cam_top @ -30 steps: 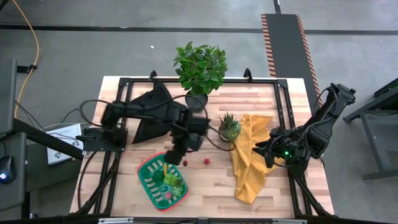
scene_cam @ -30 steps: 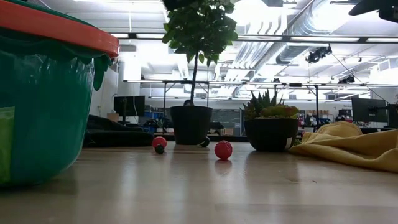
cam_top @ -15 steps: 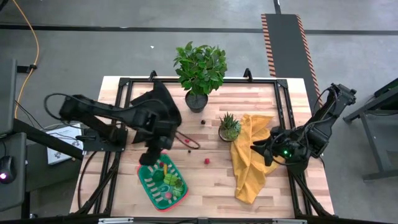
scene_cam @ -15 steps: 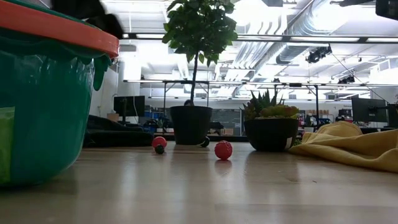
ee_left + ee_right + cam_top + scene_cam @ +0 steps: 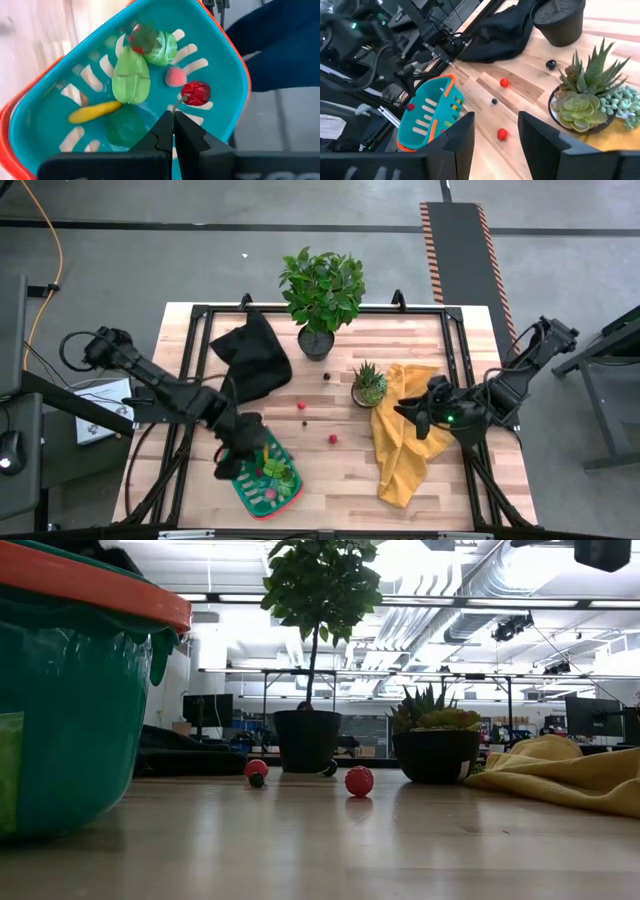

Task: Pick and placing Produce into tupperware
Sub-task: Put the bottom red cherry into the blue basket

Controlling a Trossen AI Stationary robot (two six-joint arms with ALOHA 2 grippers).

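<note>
Left hand (image 5: 173,120) now over tupperware (image 5: 235,70)

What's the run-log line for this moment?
left gripper: shut on cherry stem, over tupperware | right gripper: open, above yellow cloth | table: two red pieces

Green tupperware (image 5: 243,477) w/ red rim

An open-plan lab: exposed ceiling ducts (image 5: 470,610), monitors (image 5: 207,710), and hazard-striped floor tape (image 5: 432,255).
</note>
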